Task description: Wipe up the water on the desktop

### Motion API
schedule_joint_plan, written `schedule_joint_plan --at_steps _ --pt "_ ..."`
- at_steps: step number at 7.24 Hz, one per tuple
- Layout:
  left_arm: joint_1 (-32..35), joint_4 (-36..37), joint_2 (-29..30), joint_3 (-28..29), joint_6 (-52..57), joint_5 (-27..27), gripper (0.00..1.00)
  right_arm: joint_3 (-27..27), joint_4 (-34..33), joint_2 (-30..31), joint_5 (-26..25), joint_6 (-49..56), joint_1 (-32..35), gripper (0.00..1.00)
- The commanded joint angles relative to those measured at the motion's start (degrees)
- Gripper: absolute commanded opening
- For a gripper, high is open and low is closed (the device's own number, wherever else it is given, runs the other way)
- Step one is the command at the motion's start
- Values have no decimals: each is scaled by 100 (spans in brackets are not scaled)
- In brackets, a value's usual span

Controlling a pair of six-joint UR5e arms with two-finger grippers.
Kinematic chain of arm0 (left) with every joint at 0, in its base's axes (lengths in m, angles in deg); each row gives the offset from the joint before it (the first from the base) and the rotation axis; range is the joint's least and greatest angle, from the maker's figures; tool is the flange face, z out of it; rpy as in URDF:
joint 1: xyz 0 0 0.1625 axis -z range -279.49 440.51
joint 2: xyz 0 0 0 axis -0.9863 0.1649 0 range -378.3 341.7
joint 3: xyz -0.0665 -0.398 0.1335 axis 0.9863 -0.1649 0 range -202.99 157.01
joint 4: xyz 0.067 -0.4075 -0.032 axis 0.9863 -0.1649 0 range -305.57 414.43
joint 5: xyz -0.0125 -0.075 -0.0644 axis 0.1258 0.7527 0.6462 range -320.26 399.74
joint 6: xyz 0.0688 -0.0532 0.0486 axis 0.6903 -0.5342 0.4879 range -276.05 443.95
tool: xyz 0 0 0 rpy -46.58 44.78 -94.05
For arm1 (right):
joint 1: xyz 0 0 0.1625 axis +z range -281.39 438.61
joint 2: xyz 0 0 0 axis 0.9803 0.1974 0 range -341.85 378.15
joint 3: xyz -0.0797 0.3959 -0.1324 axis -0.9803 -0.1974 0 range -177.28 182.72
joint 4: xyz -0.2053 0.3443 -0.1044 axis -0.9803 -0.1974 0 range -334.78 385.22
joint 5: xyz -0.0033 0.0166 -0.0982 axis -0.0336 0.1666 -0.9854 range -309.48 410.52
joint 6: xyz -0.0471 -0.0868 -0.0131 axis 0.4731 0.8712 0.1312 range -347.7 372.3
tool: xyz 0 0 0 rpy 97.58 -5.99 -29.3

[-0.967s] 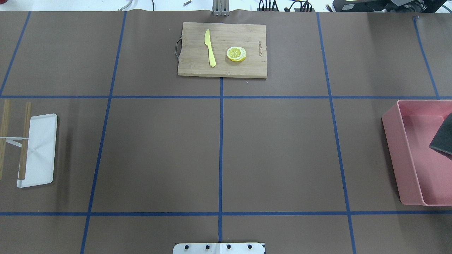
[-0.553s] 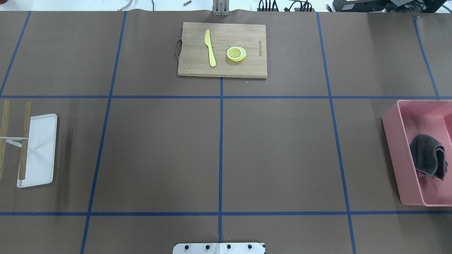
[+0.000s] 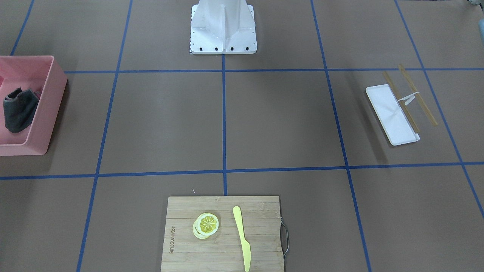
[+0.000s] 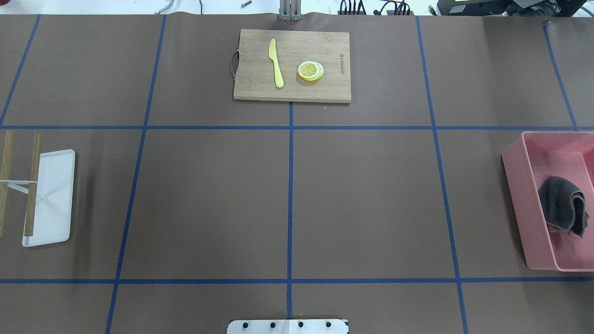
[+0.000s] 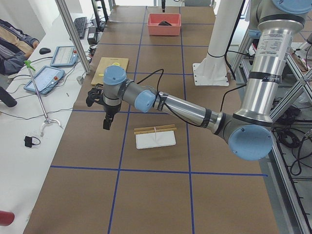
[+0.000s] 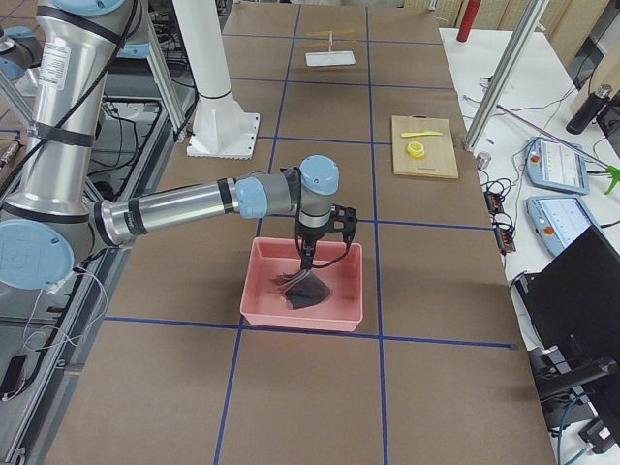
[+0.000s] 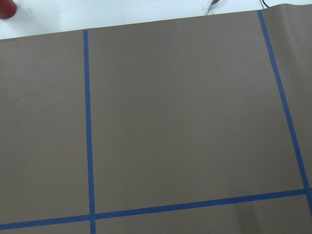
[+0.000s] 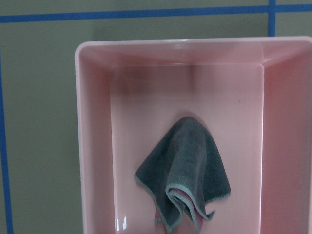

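Note:
The brown desktop (image 4: 209, 204) with blue tape lines shows no water that I can make out. A dark grey cloth (image 4: 561, 206) lies crumpled in the pink bin (image 4: 517, 195) at the right edge; the right wrist view looks straight down on the cloth (image 8: 187, 175). My right gripper (image 6: 308, 260) hangs just above the cloth in the bin, seen only in the exterior right view; it is open. My left gripper (image 5: 106, 123) hovers over bare desktop near the white tray, seen only in the exterior left view; it is open.
A bamboo cutting board (image 4: 325, 90) at the far middle carries a yellow knife (image 4: 275, 62) and lemon slices (image 4: 310, 71). A white tray (image 4: 51, 199) with two wooden sticks lies at the left. The robot base (image 4: 287, 326) is at the near edge.
One second ago the cloth hung as a dark shape at the bin's right edge. It has dropped and now lies crumpled inside the bin, still since then.

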Motion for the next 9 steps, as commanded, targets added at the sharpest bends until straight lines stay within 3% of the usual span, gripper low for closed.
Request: schedule_joint_plan --at_steps 1,3,4,5,6,7,9 --pt "171 -1 104 485 938 -33 98 -343 0 -590 -156 0 79 100" --pt "234 217 297 1039 1268 28 98 -939 -9 -1048 -227 53 499 100" --pt "234 906 803 1433 1382 89 98 -1316 0 -1145 -227 366 641 100" --pt "234 1279 895 1611 1784 124 98 -1573 96 -1216 -227 839 720 100" --pt "243 1274 800 1631 1866 177 98 -1593 140 -1225 -218 896 730 100" --pt "286 1248 512 1613 1849 560 98 -1619 132 -1286 -218 958 730 100" --pt "287 1004 335 1351 1665 617 98 -1610 132 -1295 -166 906 739 100"
